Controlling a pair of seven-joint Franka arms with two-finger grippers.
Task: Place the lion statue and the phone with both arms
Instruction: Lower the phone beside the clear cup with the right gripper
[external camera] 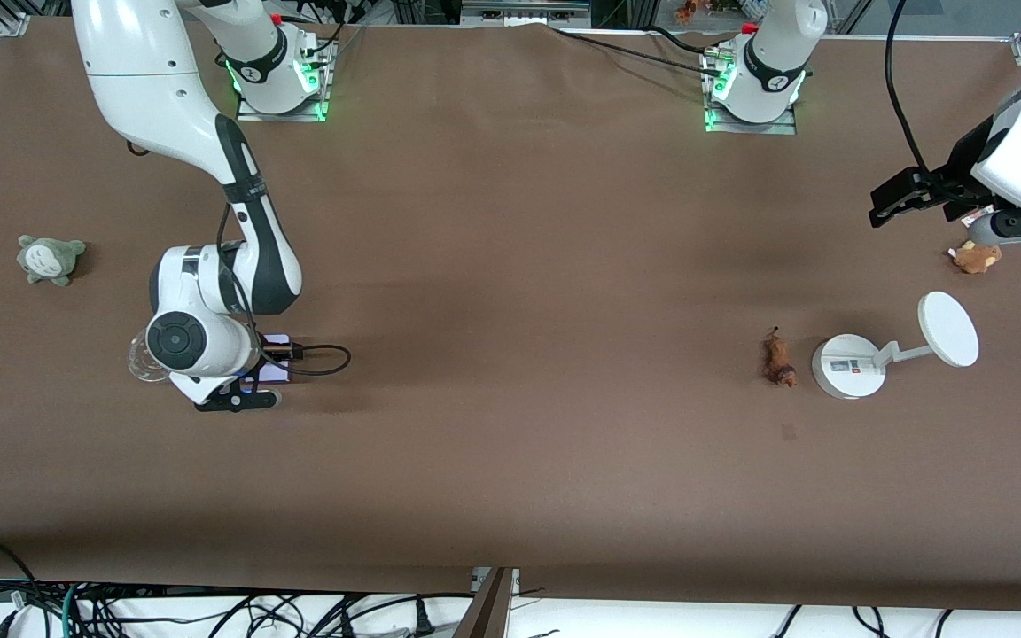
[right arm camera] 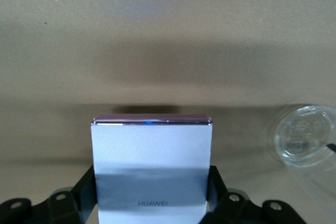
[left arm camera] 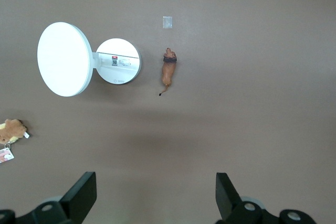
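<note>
The phone, pale lavender-white with a purple edge, sits between the fingers of my right gripper, which press on both its sides. In the front view the right gripper is low over the table toward the right arm's end, and the phone is partly hidden under it. The lion statue lies on the table beside the white stand; it also shows in the left wrist view. My left gripper is open and empty, up in the air over the left arm's end, its fingers wide apart.
A white stand with a round disc stands beside the lion. A tan plush lies under the left hand. A grey-green plush lies at the right arm's end. A clear glass stands beside the right gripper.
</note>
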